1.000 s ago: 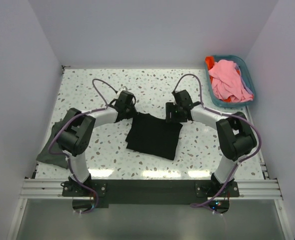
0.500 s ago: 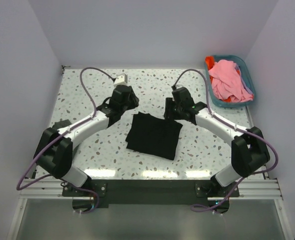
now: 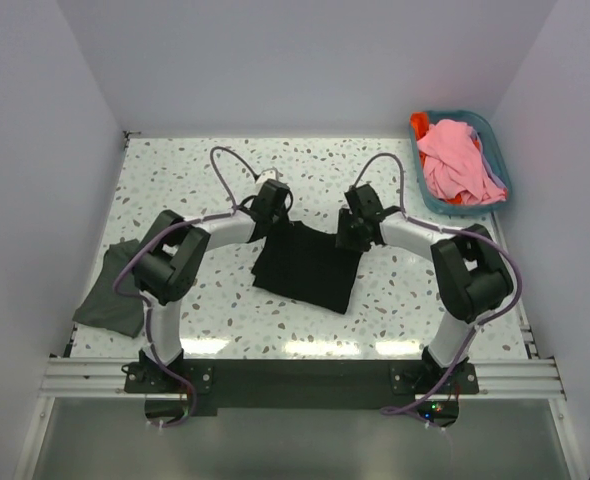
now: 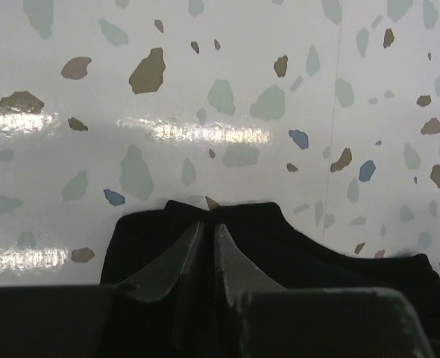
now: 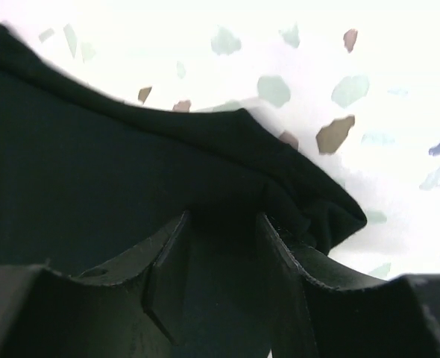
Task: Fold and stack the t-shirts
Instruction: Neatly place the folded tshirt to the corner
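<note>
The black t-shirt [image 3: 305, 268] is the biggest thing I see: folded to a rough rectangle, slightly skewed, flat at the centre of the speckled table [image 3: 175, 170]. The dark grey t-shirt [image 3: 110, 292] lies folded flat at the table's left edge, well apart from it. In the upper right corner a pink t-shirt [image 3: 458, 160] is heaped in the teal basket [image 3: 497, 140], with an orange-red t-shirt [image 3: 421, 127] showing at the basket's left rim.

Both arms bend inward in the top view and meet the black shirt's far edge. The left arm [image 3: 170, 265] folds sharply at its elbow; the left gripper [image 3: 278, 222] sits at the shirt's upper left corner. In its wrist view the fingers [image 4: 192, 250] are clenched to a thin slit on the black hem, and the cloth humps up around them. The right arm [image 3: 470, 270] mirrors it, and the right gripper [image 3: 347, 232] sits at the upper right corner. There the fingers [image 5: 168, 276] stand parted astride the folded edge, with black cloth between them.
</note>
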Controlling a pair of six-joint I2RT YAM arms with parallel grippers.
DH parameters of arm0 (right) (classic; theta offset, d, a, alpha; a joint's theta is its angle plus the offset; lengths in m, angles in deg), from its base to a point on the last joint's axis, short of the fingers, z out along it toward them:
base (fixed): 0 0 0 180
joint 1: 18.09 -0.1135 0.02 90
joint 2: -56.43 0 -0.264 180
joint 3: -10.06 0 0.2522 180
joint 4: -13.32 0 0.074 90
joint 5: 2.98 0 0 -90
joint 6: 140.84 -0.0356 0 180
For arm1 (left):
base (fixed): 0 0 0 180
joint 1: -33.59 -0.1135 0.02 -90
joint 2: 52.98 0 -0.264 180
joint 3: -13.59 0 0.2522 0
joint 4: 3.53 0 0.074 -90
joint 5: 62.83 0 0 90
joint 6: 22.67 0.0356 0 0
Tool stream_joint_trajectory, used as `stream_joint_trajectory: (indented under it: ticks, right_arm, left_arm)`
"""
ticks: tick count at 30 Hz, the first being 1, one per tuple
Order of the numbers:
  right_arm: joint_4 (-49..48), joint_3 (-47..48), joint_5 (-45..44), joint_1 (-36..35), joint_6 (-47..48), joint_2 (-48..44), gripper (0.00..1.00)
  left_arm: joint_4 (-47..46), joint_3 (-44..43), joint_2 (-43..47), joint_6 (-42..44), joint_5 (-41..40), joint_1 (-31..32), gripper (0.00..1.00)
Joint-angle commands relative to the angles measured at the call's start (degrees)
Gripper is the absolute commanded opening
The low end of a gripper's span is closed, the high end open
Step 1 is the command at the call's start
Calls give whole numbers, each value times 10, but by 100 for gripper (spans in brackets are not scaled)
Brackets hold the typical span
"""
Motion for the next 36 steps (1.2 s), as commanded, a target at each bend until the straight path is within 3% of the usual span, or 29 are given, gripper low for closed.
stream_joint_trajectory:
  ticks: [1,7,13,20,24,29,36]
  right_arm:
    - [-22,-9,18,28,-4,32,44]
    - [-65,-34,109,67,-3,41,45]
    - [-94,-7,216,84,10,62,54]
    - [-102,33,324,109,-11,94,57]
    - [-61,96,324,109,9,110,58]
    - [-23,169,337,108,21,159,58]
    - [29,264,314,109,56,215,59]
  left_arm:
    - [28,-12,-27,-22,-12,-9,14]
    - [29,28,-22,-47,-8,-30,13]
    - [1,37,20,-22,18,-52,15]
    - [-11,-5,98,28,71,-117,34]
    - [35,10,169,35,31,-121,59]
    - [49,126,244,9,13,-121,73]
    - [-23,267,310,-5,113,-121,80]
